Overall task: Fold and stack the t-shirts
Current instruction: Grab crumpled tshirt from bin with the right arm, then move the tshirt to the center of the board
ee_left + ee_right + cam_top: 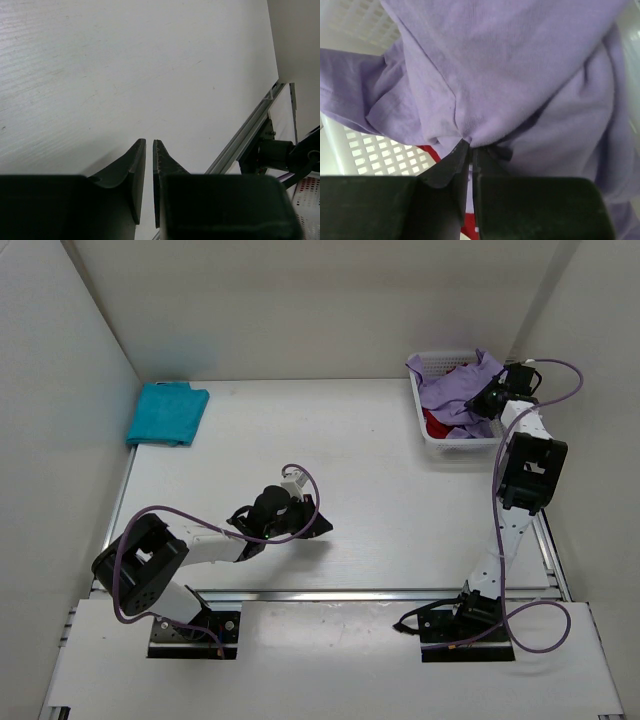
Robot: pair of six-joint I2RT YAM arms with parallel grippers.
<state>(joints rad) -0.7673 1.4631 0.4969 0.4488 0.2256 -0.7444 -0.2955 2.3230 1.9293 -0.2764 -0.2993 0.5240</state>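
Note:
A light lavender t-shirt lies crumpled in the white mesh basket at the back right, spilling over its rim. My right gripper is over the basket, shut on a pinch of the lavender t-shirt; the right gripper's tips bite a gathered fold. A deep red t-shirt lies under it, showing as a red strip. The teal t-shirt lies folded at the back left. My left gripper hovers low over mid-table; its tips stand a thin slit apart, holding nothing.
White walls close in the table on the left, back and right. The basket wall sits close under the right gripper. An aluminium rail runs along the table's near edge, with the arm bases on its near side.

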